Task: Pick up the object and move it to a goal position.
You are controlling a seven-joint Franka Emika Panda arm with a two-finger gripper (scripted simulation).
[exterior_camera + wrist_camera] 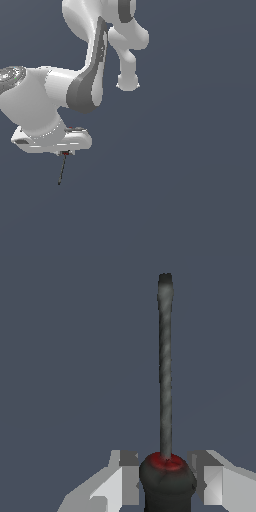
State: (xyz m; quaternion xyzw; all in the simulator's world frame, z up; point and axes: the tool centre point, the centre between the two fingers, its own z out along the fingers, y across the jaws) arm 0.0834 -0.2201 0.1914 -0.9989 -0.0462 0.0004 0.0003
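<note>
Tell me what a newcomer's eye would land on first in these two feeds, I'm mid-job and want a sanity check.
First, the white arm filling the upper part of the exterior view's left against a plain dark background. Next, the thin dark rod hanging below the tool, red end uppermost at the tool. In the wrist view, the rod runs straight away from the camera, its red-topped dark end sitting between the two light fingers.

One arm (60, 95), one tool (65, 152) with two fingers (120, 481), one thin dark rod (62, 170) with one red end. Nothing else countable.
</note>
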